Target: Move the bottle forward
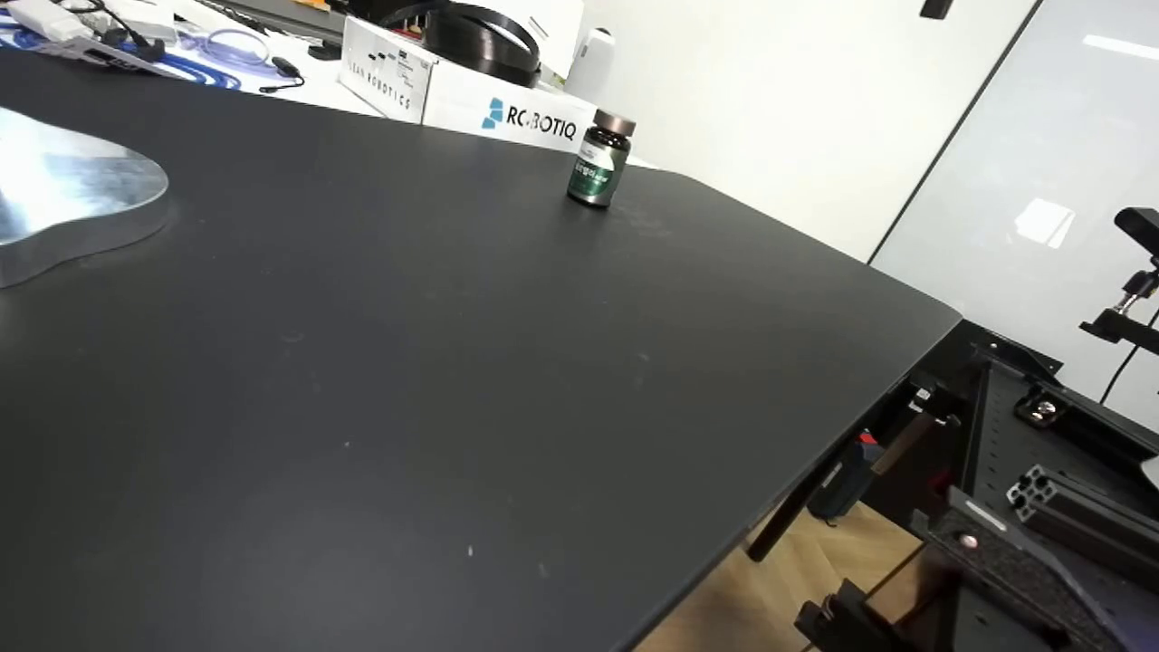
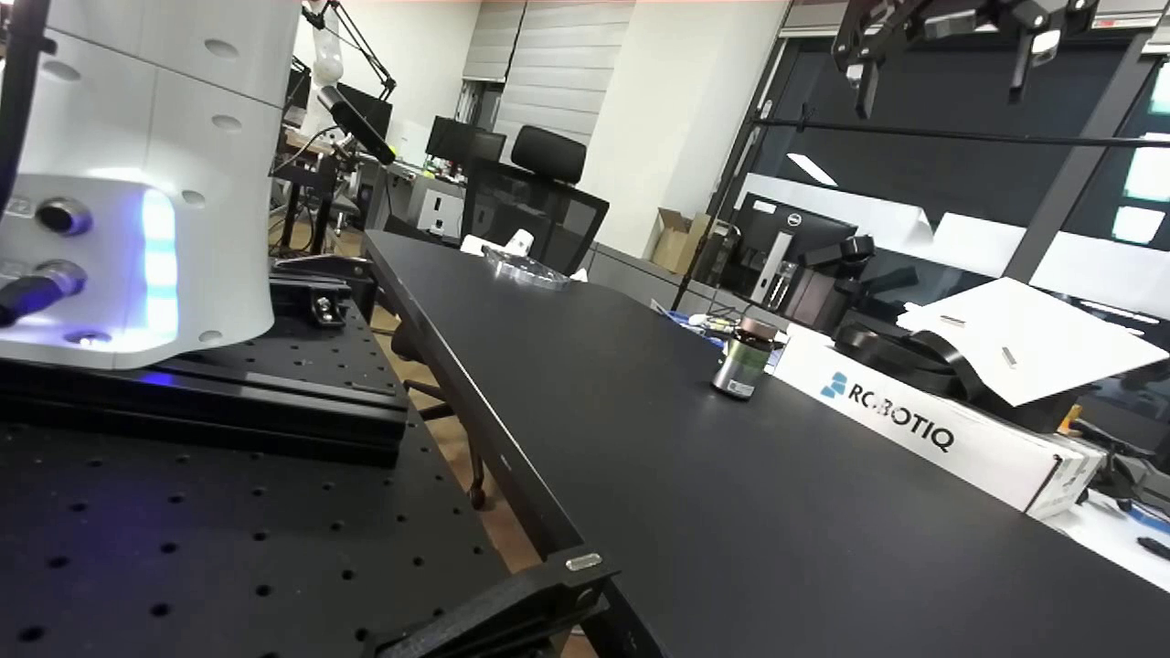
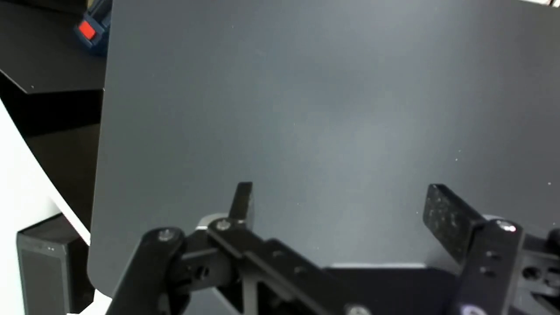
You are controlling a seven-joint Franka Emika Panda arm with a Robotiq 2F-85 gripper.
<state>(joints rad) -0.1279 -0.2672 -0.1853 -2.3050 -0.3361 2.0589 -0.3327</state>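
Gripper (image 2: 941, 91) hangs high at the top of an exterior view, fingers (image 2: 866, 87) pointing down, well above the black table (image 2: 731, 512). Jaws spread wide: in the wrist view the two fingertips (image 3: 442, 214) stand well apart with bare table showing in the gap, nothing gripped. Bottle (image 2: 745, 361), dark with green label band and brown cap, shows in both exterior views; it stands upright on the table, well apart from the gripper and lower, down and left of the fingers in an exterior view. Label text blurred, can't read it for sure. White box (image 2: 914, 420) with ROBOTIQ lettering is just beside the bottle, roughly straight below the gripper in that same view. Tilted white panel (image 2: 1024, 338) sits over black gear (image 2: 877, 352) on the box, also under the gripper as pictured. Robot base (image 2: 183, 137), light grey with a lit blue strip, stands far left of the gripper there. Shiny flat piece (image 2: 530, 271) lies on the table past the bottle, left of and lower than the gripper. Mesh office chair (image 2: 526, 206) and a monitor (image 2: 788, 230) with round logo likewise left and lower. Wrist view: table edge runs to the left of the gripper, rounded corner at lower left; blue thing (image 3: 98, 41) with a red patch shows up-left of the fingers, partly hidden behind that edge. Can't tell what that is.
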